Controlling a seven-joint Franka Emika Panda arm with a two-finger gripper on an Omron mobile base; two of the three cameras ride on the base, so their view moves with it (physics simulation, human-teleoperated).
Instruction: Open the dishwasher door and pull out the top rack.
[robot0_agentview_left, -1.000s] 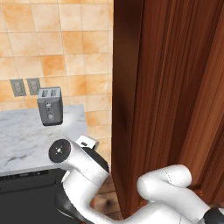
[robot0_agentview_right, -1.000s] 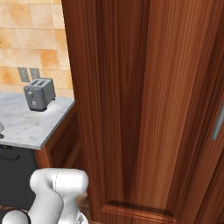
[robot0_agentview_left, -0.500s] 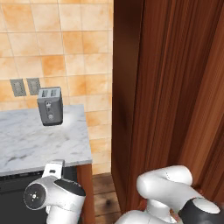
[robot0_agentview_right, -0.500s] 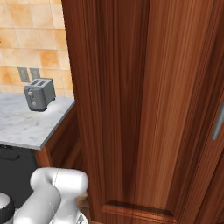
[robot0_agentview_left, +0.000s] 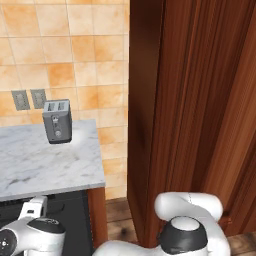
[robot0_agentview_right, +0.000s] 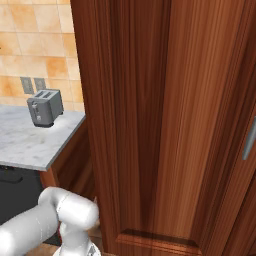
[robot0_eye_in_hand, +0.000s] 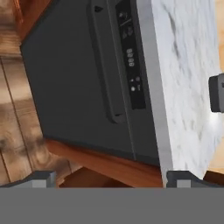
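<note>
- My hand (robot0_eye_in_hand: 109, 178) hangs in front of the dishwasher door (robot0_eye_in_hand: 74, 83); its two dark fingertips (robot0_eye_in_hand: 41, 178) stand well apart with nothing between them, so it is released.
- In the hand view, rolled sideways, the door is shut: a matte black panel with a long bar handle (robot0_eye_in_hand: 105, 65) and a control strip (robot0_eye_in_hand: 130, 52) just under the desk edge.
- The marble desk (robot0_agentview_left: 45, 165) sits over the dishwasher; in the left base view the black front (robot0_agentview_left: 70, 220) shows below it, beside my white arm (robot0_agentview_left: 35, 237).
- A grey toaster (robot0_agentview_left: 57, 121) stands on the desk against the orange tiled wall (robot0_agentview_left: 75, 60), near two grey outlets (robot0_agentview_left: 29, 99).
- A tall brown wooden cabinet (robot0_agentview_right: 165, 120) rises to the right of the desk.
</note>
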